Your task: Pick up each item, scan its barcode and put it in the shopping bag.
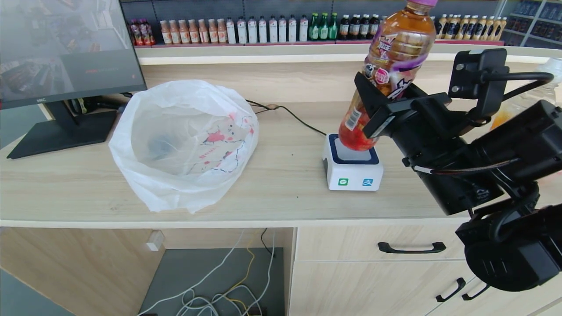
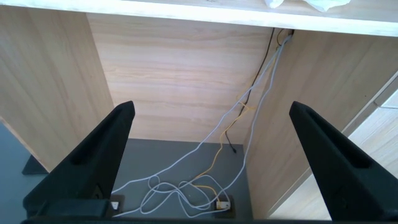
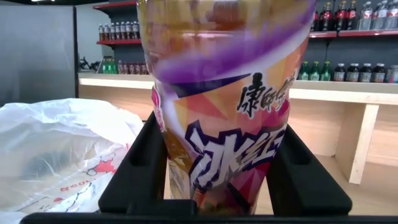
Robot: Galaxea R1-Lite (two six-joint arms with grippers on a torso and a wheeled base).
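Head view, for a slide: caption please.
Right gripper holds a tea bottle over the white scanner, shopping bag open nearby.

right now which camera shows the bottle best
The head view: nearly the whole bottle is there, tilted in the right gripper, its base over the scanner. The right wrist view gives just its label up close between the fingers. The left wrist view looks under the counter at cables.

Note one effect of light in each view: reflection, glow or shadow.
Head view: the dark monitor screen mirrors the room. Right wrist view: the white plastic shopping bag glows translucent. Left wrist view: the grey floor under the wooden counter lies shaded.
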